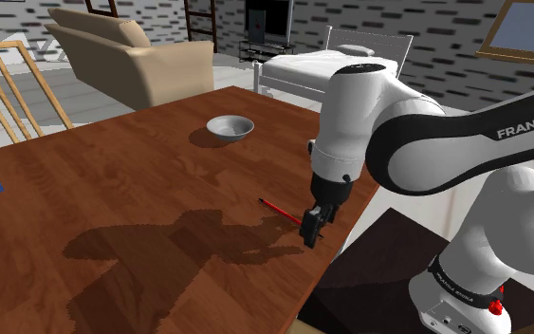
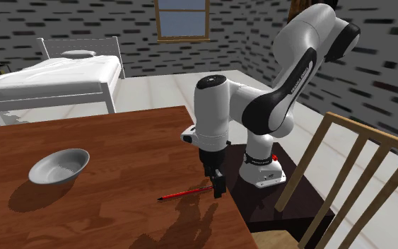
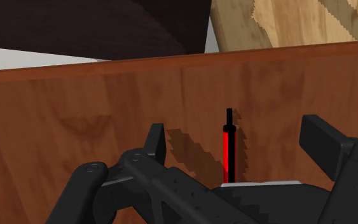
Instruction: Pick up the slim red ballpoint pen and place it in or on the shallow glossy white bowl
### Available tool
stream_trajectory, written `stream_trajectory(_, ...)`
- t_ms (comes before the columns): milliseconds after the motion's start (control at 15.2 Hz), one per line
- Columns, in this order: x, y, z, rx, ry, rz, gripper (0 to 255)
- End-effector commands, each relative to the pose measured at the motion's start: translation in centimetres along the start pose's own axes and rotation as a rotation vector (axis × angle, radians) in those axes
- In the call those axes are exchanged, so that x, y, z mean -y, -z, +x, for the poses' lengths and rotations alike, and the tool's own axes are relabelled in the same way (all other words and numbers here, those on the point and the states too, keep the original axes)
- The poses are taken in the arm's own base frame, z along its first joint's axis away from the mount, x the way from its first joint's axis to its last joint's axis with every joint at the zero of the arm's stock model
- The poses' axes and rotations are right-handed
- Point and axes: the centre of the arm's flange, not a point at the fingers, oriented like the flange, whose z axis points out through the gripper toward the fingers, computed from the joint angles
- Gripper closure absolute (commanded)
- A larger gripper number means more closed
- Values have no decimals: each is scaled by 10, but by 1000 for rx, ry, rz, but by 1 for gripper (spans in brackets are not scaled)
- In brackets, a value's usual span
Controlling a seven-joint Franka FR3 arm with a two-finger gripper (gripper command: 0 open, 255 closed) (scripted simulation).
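Shoulder view, bench stock.

Item 1: slim red pen (image 1: 279, 211). It lies flat on the wooden bench (image 1: 141, 180), near the edge closest to the stand. Its 4 o'clock end reaches in under the black gripper (image 1: 311, 235).

Item 2: gripper. It is released. In the wrist view the fingers (image 3: 157, 143) stand apart with the pen's barrel lying between them. Neither finger touches it, so the pen is not held.

Item 3: shallow white bowl (image 1: 230, 126). It sits upright on the bench, well apart from the pen. From the pen it lies at 11 o'clock in the shoulder view and at about 9 o'clock in the second exterior view. Contents: nothing.

Step in hand (judged): the approach to the grasp, with the gripper straddling the pen's near end rather than its middle.

Next move calls for (judged):
- Settle low to the bench and clench squarely on the thin barrel.
- Lift with care, since a hold near one end may let the pen droop.
- Carry it toward 11 o'clock to the bowl.
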Motion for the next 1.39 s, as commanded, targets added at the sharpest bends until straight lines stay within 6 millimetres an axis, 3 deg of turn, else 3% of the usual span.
stream_trajectory(0, 0, 0, 0, 0, 0, 0, 255)
stream_trajectory(594, 0, 0, 0, 0, 0, 0, 255)
stream_trajectory(1320, 2, 58, -2, 0, 0, 0, 255)
